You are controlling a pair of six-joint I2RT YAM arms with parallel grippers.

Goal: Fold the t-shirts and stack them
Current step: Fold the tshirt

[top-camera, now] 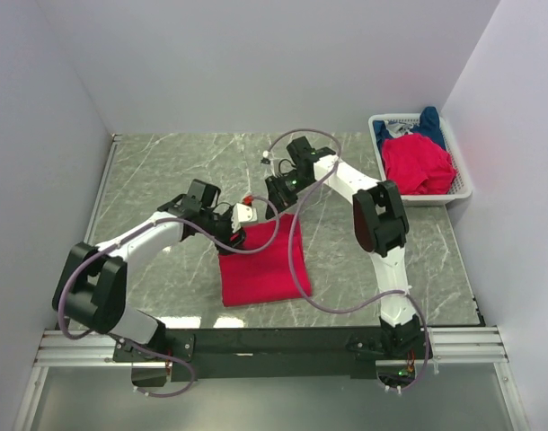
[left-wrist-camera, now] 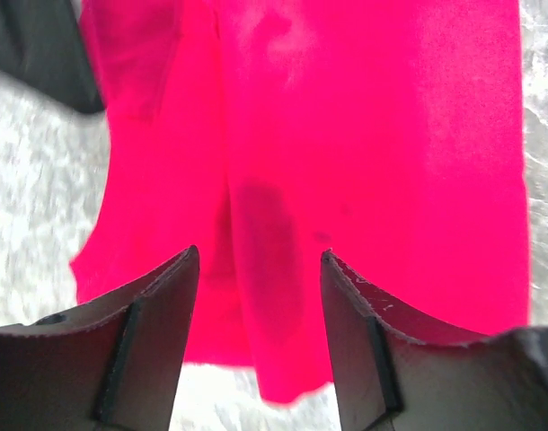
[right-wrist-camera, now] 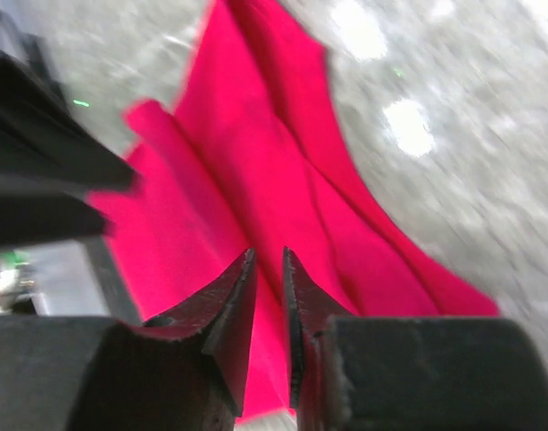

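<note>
A bright red t-shirt lies folded into a rough rectangle on the marble table, between the two arms. My left gripper hovers over its far left part. In the left wrist view the left gripper is open, and a fold of the red cloth lies below the wide gap. My right gripper is at the shirt's far edge. In the right wrist view the right gripper shows only a thin slit with red cloth in it. Whether cloth is pinched there I cannot tell.
A white mesh basket at the back right holds a crumpled red t-shirt and a dark blue one. A purple cable hangs across the folded shirt's right side. White walls close in the table on three sides.
</note>
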